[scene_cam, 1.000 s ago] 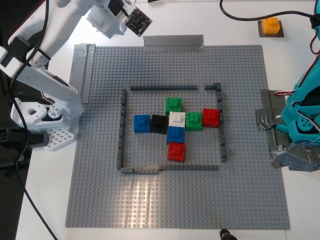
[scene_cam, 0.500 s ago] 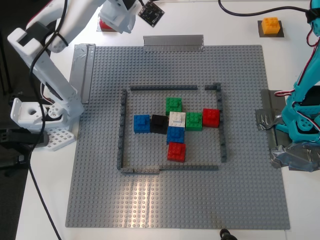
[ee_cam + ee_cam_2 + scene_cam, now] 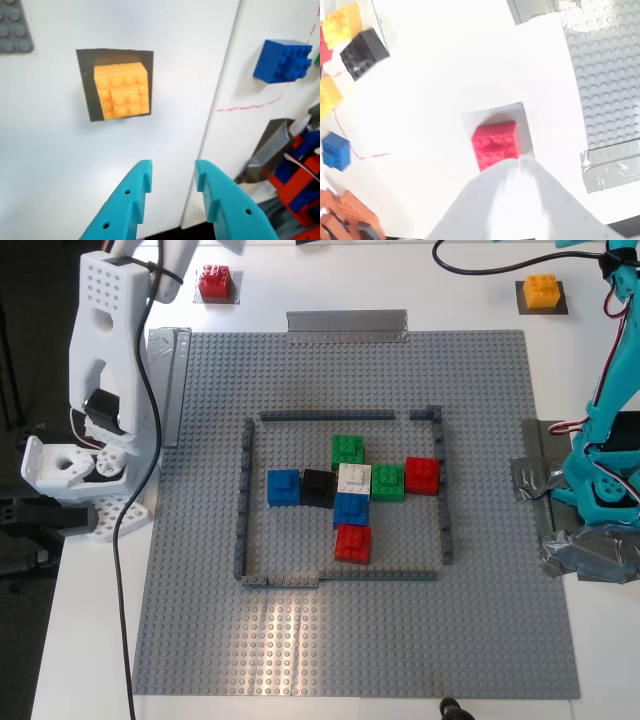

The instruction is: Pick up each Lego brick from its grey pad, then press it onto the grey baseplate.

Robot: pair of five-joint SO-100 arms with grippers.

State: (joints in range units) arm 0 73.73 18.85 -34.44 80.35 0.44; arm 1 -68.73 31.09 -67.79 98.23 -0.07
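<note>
An orange brick (image 3: 541,290) sits on its dark grey pad (image 3: 543,311) at the far corner on the exterior view's right. In the first wrist view my first gripper (image 3: 172,175), teal, is open and empty, a short way from that orange brick (image 3: 122,90). A red brick (image 3: 216,282) sits on its light grey pad (image 3: 216,300) at the far corner on the exterior view's left. In the second wrist view my second gripper (image 3: 517,162), white and blurred, shows no gap and is right beside the red brick (image 3: 495,144). The grey baseplate (image 3: 350,640) bears a dark frame (image 3: 243,500).
Inside the frame stand green, blue, black and white bricks and two more red ones (image 3: 421,474). Grey tape strips (image 3: 347,324) lie along the plate's far edge. The white arm's base (image 3: 70,480) and the teal arm's base (image 3: 605,480) flank the plate. Loose bricks (image 3: 365,52) lie beyond the table.
The white arm has swung up and back toward the far left, uncovering the red brick on its pad; its gripper is only just in the exterior picture. The teal arm has come down a little.
</note>
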